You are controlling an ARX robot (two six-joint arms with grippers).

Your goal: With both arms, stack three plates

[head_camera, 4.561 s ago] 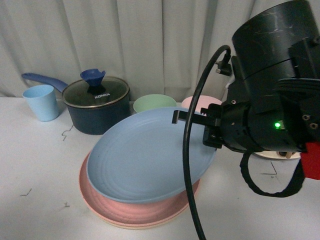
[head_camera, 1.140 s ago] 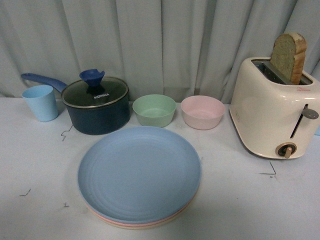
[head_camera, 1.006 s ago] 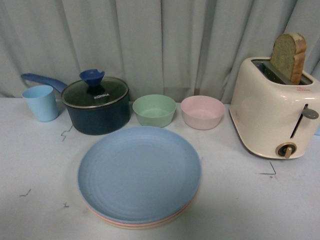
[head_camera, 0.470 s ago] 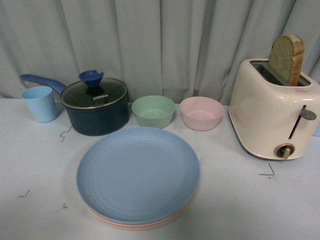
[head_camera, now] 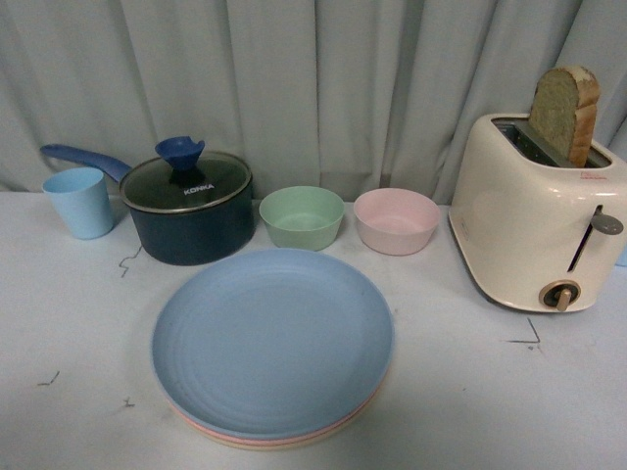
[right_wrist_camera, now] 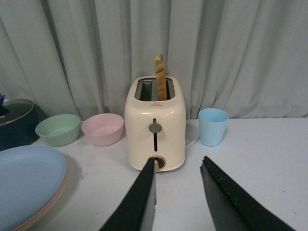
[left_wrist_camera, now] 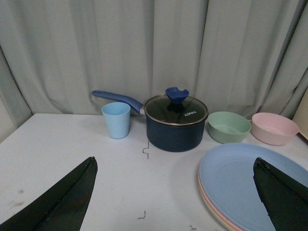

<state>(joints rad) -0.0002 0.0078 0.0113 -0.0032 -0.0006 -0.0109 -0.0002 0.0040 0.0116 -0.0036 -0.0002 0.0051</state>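
Blue plate (head_camera: 272, 338) seated atop pink and cream rims; stack judged complete. Left gripper (left_wrist_camera: 173, 192) spread wide, right gripper (right_wrist_camera: 178, 192) parted, both empty, plates ahead.

Under the light blue plate (head_camera: 272, 338), only thin rims of the pink plate (head_camera: 196, 423) and cream-beige plate (head_camera: 257, 445) show. Beside the toaster (head_camera: 534, 227), picture edges crop both wrist views' stacks and the saucepan (right_wrist_camera: 14, 124).
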